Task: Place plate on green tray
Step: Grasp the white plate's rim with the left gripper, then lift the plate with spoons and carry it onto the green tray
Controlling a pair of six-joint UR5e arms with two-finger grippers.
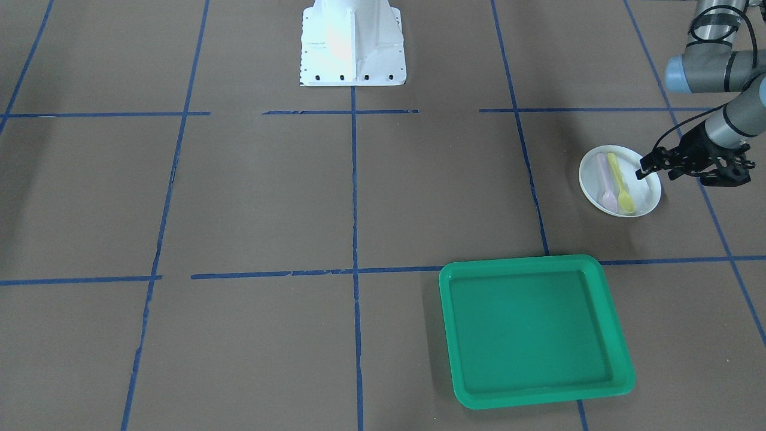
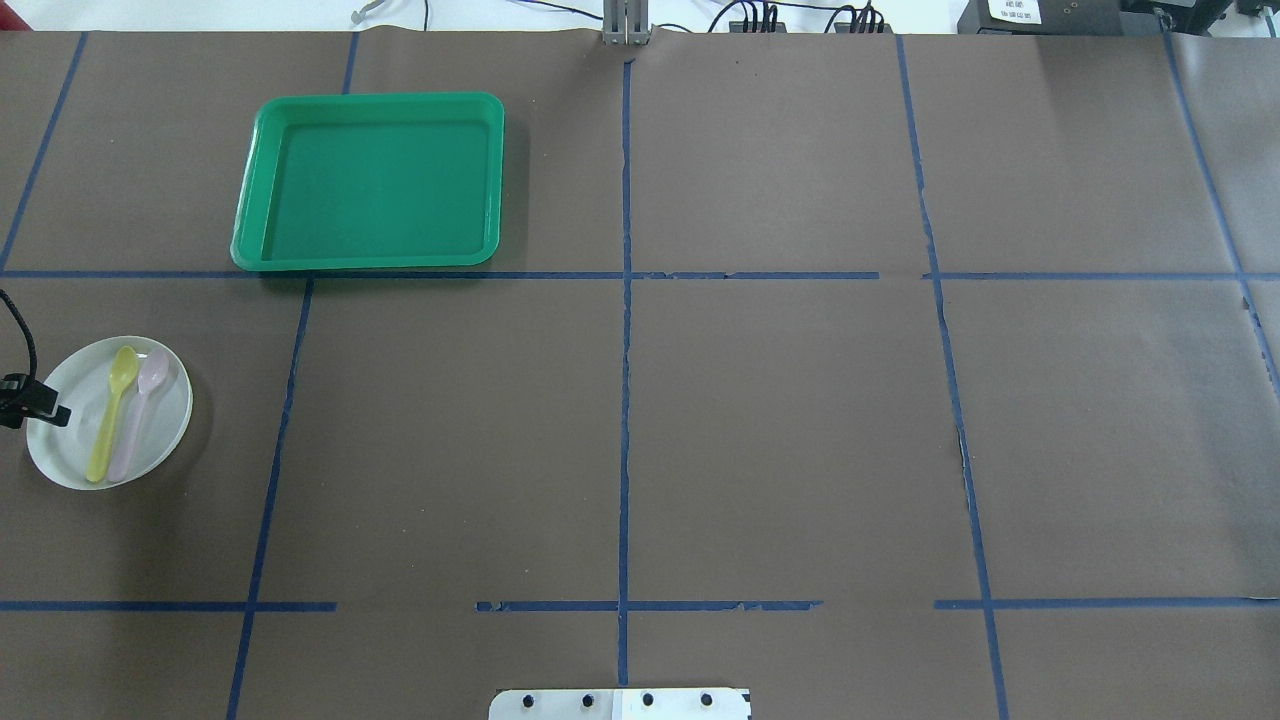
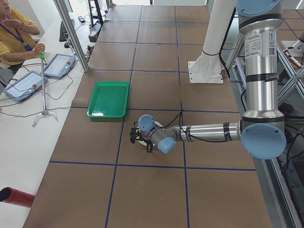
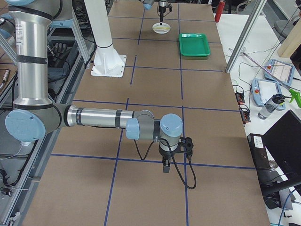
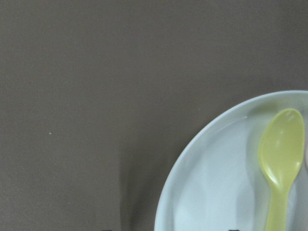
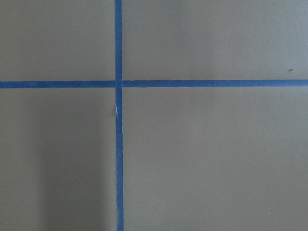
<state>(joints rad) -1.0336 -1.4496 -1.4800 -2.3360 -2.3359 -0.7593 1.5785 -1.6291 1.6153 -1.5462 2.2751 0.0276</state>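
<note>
Front view: the left hand sits at the plate rim, fingers mostly open; whether it grips the rim I cannot tell. The tray lies on the table in front of the plate.

Overhead view: plate near left, tray farther.

Right-side view: right hand is well apart, its state untellable.

- One plate
- Two spoons on the plate: one yellow spoon, one pink spoon
- One green tray
- Two grippers: left gripper, right gripper
</note>
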